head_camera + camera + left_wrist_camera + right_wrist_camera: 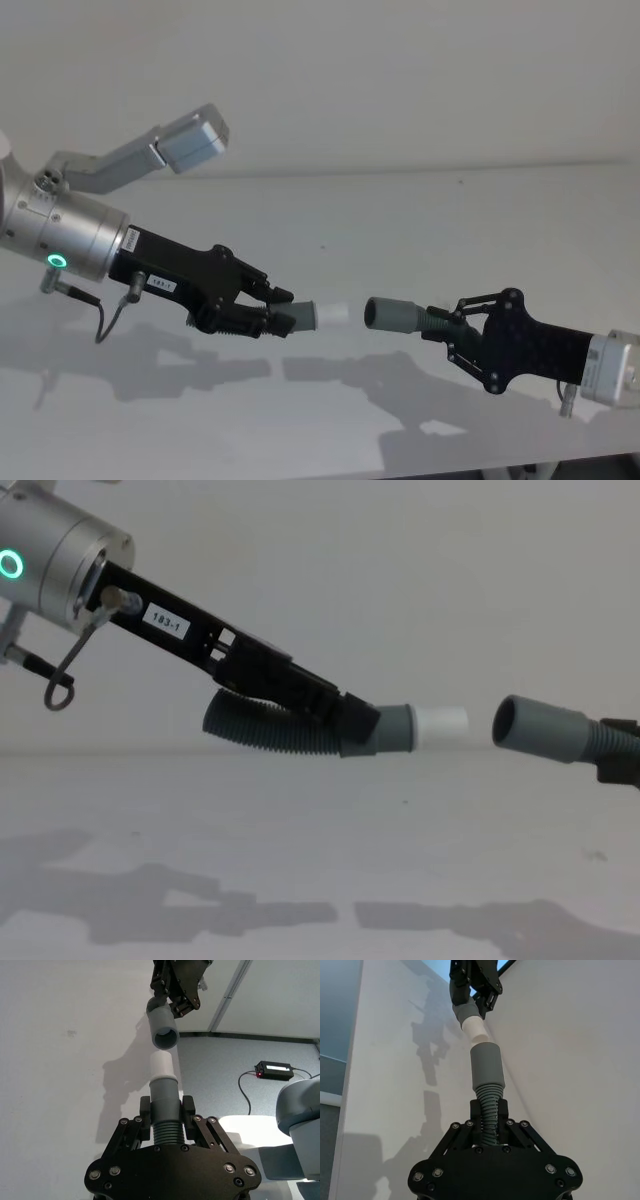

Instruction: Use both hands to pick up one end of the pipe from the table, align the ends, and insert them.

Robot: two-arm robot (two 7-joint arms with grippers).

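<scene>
item: pipe, two ribbed hose pieces, both held clear above the table (330,400).

left gripper (272,310): closed on the hose piece with the white tip (333,314), clamped on the rear part of its grey cuff; the ribbed tail is seen hanging in a curve below the fingers in the chest view.

right gripper (447,325): closed on the ribbed section just behind the socket cuff (388,315), whose open mouth is turned toward the left gripper.

relation: the two ends are set facing each other along one near-level line running across the robot's front, apart by a short gap, not yet touching. in the chest view the socket is seen a little higher and tilted slightly against the tip's axis.

judged step: alignment nearly complete; a small correction of height and angle is judged needed before the ends are pushed together along that shared axis. neither arm is markedly nearer the gap.
</scene>
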